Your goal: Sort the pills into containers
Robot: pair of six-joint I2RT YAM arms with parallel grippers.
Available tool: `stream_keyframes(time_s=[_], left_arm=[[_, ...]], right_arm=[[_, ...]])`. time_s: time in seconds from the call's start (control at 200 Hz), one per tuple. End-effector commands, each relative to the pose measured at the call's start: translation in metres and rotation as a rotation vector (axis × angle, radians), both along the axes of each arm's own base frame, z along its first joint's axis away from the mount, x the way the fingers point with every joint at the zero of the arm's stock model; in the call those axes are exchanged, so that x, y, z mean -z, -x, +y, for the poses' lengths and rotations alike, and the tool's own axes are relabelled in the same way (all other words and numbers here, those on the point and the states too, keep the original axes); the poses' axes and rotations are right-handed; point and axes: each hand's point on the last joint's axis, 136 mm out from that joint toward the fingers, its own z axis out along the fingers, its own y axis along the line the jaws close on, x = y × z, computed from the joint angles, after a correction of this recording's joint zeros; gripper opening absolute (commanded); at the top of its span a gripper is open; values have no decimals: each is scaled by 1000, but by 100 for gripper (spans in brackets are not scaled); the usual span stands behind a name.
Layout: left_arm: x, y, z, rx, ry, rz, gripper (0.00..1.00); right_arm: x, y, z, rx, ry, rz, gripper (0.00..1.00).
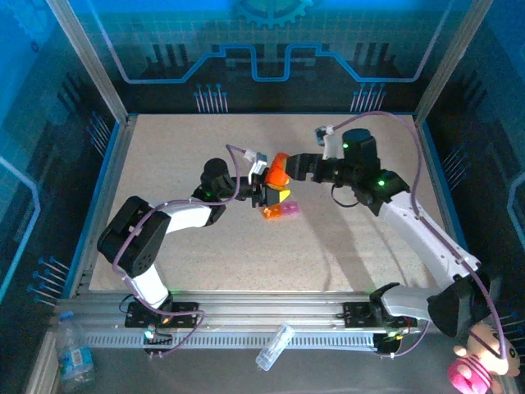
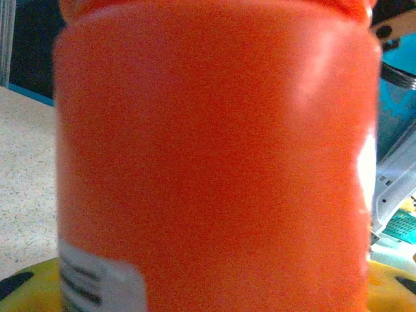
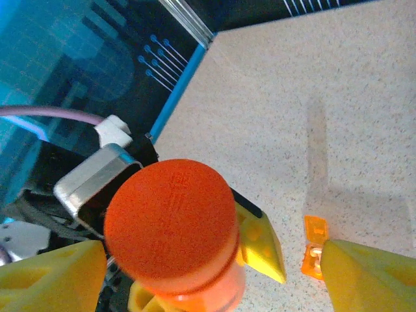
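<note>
Bottle (image 2: 214, 156) clamped in left gripper (image 1: 275, 195), cap (image 3: 169, 221) on
Right gripper (image 3: 211, 273) gapes empty around cap; I'd guess grab-and-twist next. Containers (image 1: 279, 213) at bottle's 6 o'clock.

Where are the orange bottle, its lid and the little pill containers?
orange bottle (image 2: 214, 162): left wrist view, on its side wall.
lid (image 3: 169, 218): right wrist view, middle of its top.
pill containers (image 1: 280, 212): top external view, middle of the strip.
</note>
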Motion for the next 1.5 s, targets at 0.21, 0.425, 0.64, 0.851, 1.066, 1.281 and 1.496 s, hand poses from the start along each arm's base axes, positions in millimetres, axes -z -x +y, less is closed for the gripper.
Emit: stream_keyframes(time_s=[0.21, 0.425, 0.64, 0.851, 1.066, 1.281, 1.496], left_arm=[[-33, 12, 0, 56, 60, -130, 0], [-34, 16, -1, 83, 58, -121, 0], [-34, 15, -2, 89, 58, -117, 0], [-32, 14, -2, 90, 52, -110, 0], [-33, 13, -3, 89, 51, -108, 0], [-29, 6, -4, 58, 38, -107, 0], [-25, -8, -2, -30, 7, -122, 0]], right_arm=[[-38, 14, -5, -289, -47, -121, 89], [-39, 5, 10, -388, -6, -100, 88], [-28, 6, 28, -452, 36, -65, 86], [-15, 7, 34, -480, 79, -24, 80], [-7, 8, 33, -474, 92, -2, 51], [11, 6, 31, -372, 106, 43, 41], [50, -4, 27, -7, 175, 123, 39]])
